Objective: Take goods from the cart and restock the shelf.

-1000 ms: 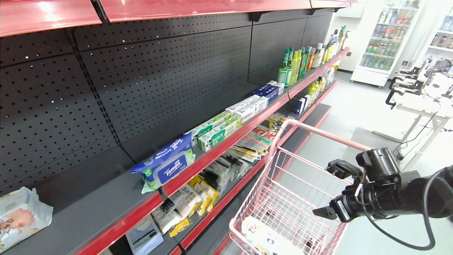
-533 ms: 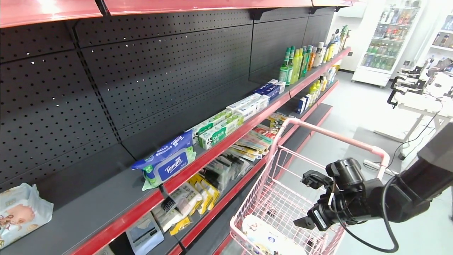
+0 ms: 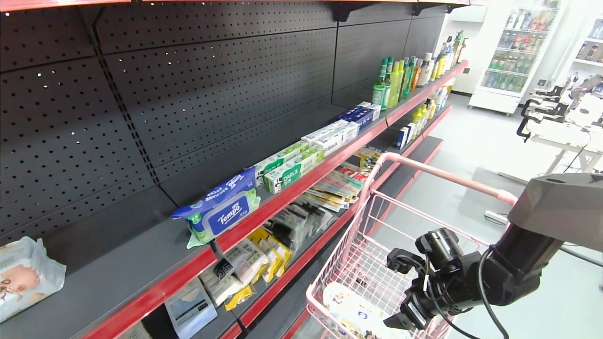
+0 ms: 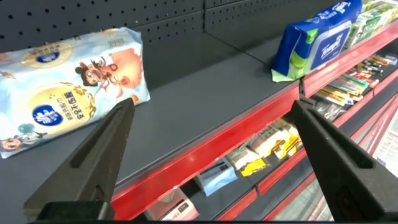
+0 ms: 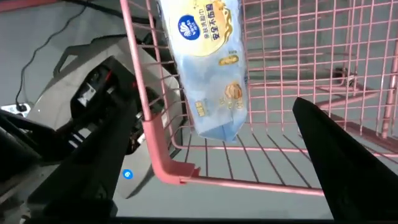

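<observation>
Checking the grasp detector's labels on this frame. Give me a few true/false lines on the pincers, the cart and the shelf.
1. The right pincer hangs open over the pink cart. True.
2. A pale blue pack lies in the cart. True.
3. The left pincer is shut on a pack. False: it is open and empty, facing the shelf.
4. The toothpaste boxes sit in the cart. False: they are on the shelf, next to the blue wipes pack.
</observation>
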Controlling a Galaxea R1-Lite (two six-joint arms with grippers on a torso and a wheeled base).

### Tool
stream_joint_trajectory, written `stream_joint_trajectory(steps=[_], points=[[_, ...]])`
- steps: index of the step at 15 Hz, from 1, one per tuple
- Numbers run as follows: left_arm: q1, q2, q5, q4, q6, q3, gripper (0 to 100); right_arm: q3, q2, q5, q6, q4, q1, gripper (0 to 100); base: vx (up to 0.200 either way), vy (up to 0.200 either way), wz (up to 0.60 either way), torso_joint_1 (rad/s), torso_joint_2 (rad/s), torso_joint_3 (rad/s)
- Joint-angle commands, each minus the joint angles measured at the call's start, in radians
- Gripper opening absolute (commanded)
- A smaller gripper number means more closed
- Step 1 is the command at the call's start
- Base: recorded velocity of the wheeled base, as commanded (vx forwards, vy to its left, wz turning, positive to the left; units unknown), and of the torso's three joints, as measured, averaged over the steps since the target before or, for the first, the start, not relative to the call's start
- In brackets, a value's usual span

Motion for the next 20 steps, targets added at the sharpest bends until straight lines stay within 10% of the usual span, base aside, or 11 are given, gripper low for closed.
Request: stream_joint_trajectory(steps=[1,20], points=[[0.002,0.001,0.001,0.000,0.000,0.000,100,0.012,0.017,0.000,-0.022,-0.001,0.002,100,0.000,0.000,0.00,-0.124,0.27,0.159],[0.002,0.001,0.001,0.000,0.000,0.000,100,0.016,0.066,0.017,-0.180,-0.067,-0.034,100,0.000,0.000,0.00,-0.110,0.26,0.144]])
